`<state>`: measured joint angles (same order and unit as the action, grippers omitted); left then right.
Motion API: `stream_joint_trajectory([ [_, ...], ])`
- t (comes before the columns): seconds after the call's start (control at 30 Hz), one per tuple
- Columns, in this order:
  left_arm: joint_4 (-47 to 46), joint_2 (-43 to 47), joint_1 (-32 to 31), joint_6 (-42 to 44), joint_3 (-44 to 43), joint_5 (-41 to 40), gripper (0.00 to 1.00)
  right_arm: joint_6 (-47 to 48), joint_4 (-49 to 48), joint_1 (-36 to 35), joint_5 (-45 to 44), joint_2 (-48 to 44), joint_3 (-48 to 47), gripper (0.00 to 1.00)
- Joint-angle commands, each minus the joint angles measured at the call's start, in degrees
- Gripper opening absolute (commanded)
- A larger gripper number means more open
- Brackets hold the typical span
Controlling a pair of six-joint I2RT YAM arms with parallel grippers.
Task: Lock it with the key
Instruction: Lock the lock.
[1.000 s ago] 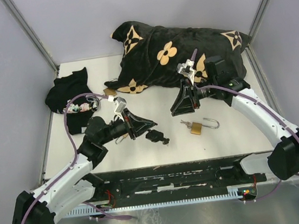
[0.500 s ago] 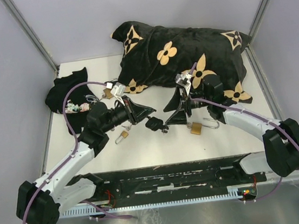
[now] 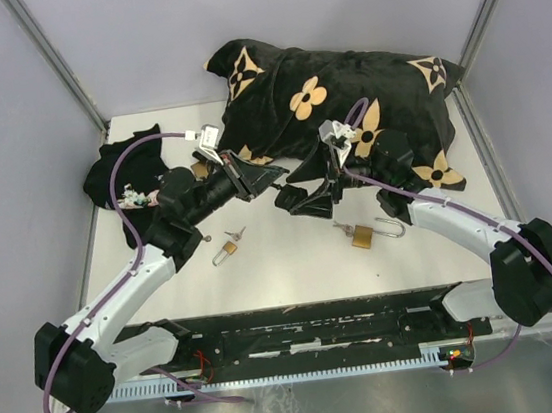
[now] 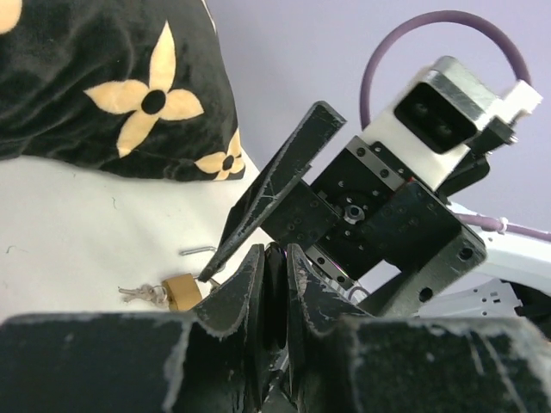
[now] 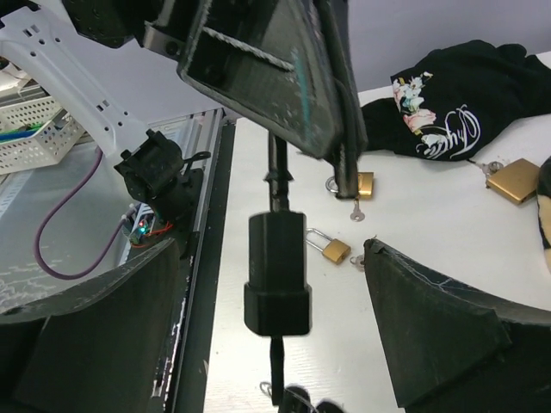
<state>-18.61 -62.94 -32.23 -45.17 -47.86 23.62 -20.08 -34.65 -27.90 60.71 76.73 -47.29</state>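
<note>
Left claw (image 3: pixel 274 173) is squeezing together on the thin stem topping the small black block-shaped padlock (image 5: pixel 276 274), which is hanging above the middle of the white desk (image 3: pixel 285 276). At that claw's 7 o'clock, a little brass padlock (image 3: pixel 227 250) is lying on the desk. Right claw (image 5: pixel 271 254) is sitting with fingers spread wide apart, flanking the hanging lock on both sides without touching. At its 4 o'clock, a brass padlock with open shackle (image 3: pixel 362 237) is lying flat.
</note>
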Motion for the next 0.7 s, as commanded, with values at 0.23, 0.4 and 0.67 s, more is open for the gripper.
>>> stream_joint_trajectory([
  [0.23, -12.1, -0.7, 0.1, -11.3, -3.0, -0.1, 0.03, 9.6, 11.4, -3.2, -1.0, 0.0, -6.3, 0.85],
  [0.4, -15.2, -0.1, 0.1, -14.3, -1.8, 0.5, 0.03, 8.6, 11.6, -3.2, -0.4, -0.1, -6.2, 0.86],
  [0.67, -16.2, 2.0, 0.1, -16.2, -0.6, -0.9, 0.03, -9.2, -5.0, -2.0, 1.8, -0.8, -5.8, 0.76],
])
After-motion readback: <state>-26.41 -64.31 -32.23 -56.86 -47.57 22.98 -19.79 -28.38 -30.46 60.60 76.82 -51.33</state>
